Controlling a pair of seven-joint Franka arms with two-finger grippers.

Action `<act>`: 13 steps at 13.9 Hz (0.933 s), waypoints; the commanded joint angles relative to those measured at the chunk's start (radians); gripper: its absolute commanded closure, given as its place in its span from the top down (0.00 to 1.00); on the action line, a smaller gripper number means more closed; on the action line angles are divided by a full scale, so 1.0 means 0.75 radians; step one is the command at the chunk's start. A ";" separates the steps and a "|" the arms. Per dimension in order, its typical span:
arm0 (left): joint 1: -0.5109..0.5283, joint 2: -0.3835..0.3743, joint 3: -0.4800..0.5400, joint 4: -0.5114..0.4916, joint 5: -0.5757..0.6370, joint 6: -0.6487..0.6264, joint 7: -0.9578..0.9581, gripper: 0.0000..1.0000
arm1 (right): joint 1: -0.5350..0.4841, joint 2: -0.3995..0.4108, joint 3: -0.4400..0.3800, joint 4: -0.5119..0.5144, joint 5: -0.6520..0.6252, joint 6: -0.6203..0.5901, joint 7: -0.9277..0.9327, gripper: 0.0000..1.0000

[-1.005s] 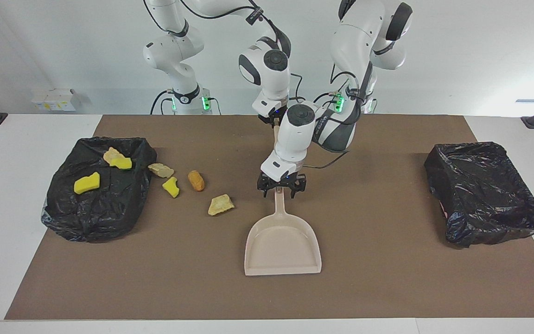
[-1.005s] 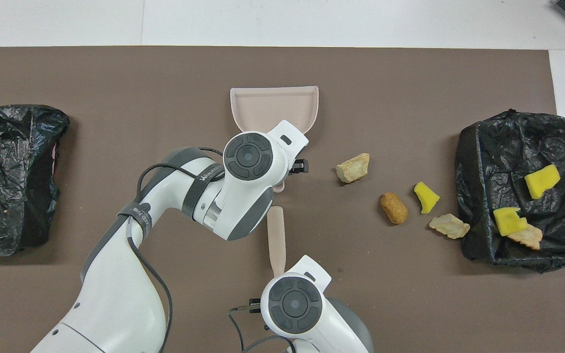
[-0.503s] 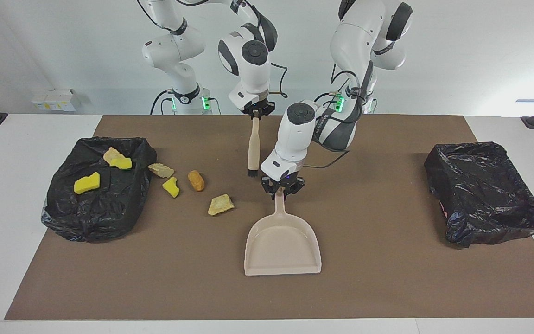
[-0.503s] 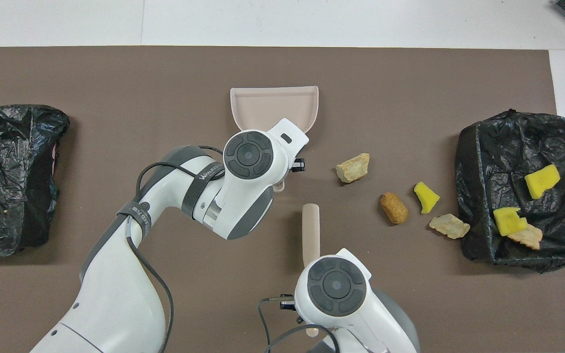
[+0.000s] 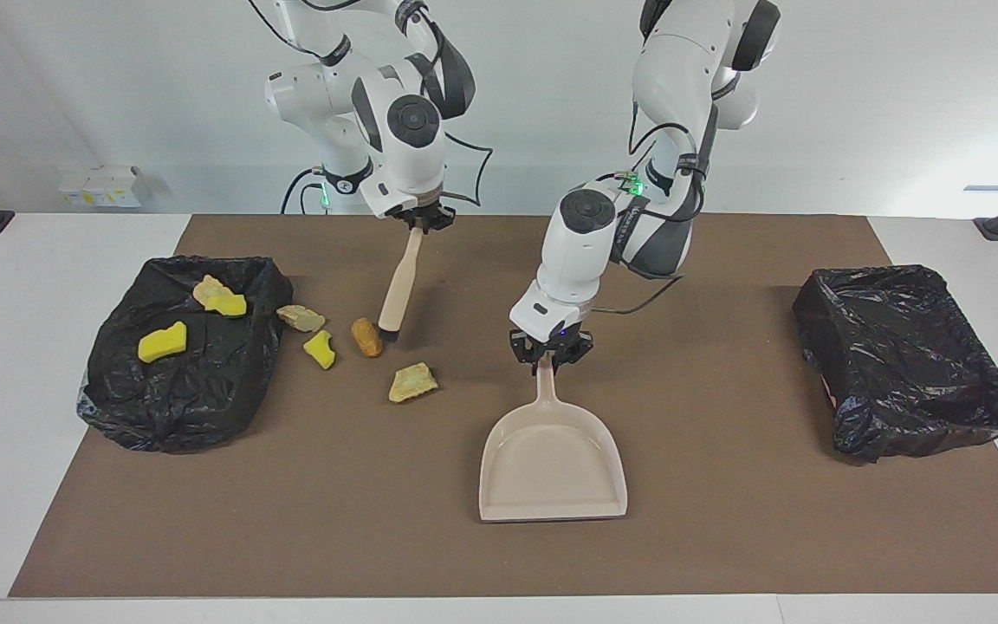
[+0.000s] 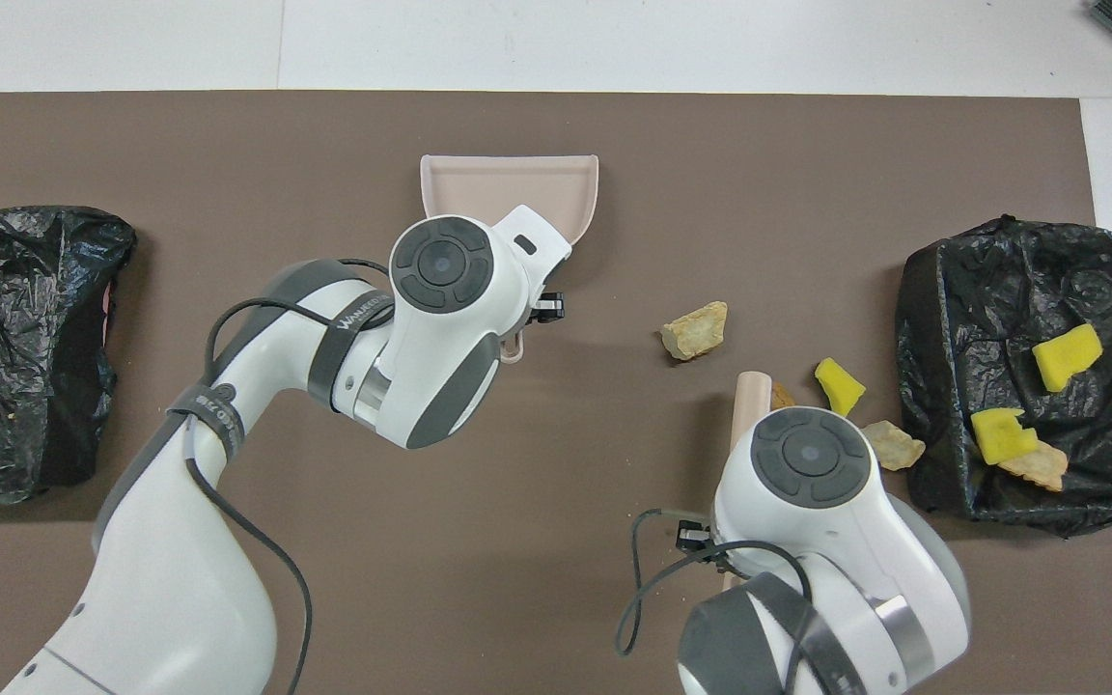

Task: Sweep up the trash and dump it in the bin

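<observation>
Both tools were in hand and no scrap had been swept yet. My left claw (image 5: pixel 551 357) was pinched on the handle of the dustpan (image 5: pixel 551 472), which lay flat mid-surface, empty. My right claw (image 5: pixel 419 222) was clamped on the brush (image 5: pixel 398 284), its tip down beside the orange-brown lump (image 5: pixel 366 337).

Trash (image 5: pixel 413 382) lay loose on the brown mat (image 5: pixel 724 537) toward the right arm's end; more bits (image 5: pixel 162 341) sat on the crumpled black bag (image 5: pixel 178 390) there. The lined bin (image 5: pixel 906 355) stood at the left arm's end, well apart. Remaining, I judged: sweeping, lifting, dumping. Nothing blocked the path between scraps and pan.
</observation>
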 commanded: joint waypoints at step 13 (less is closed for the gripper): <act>0.258 -0.679 0.000 -0.500 -0.018 -0.531 1.279 0.00 | -0.374 -0.165 0.022 -0.359 -0.286 0.175 -0.102 0.00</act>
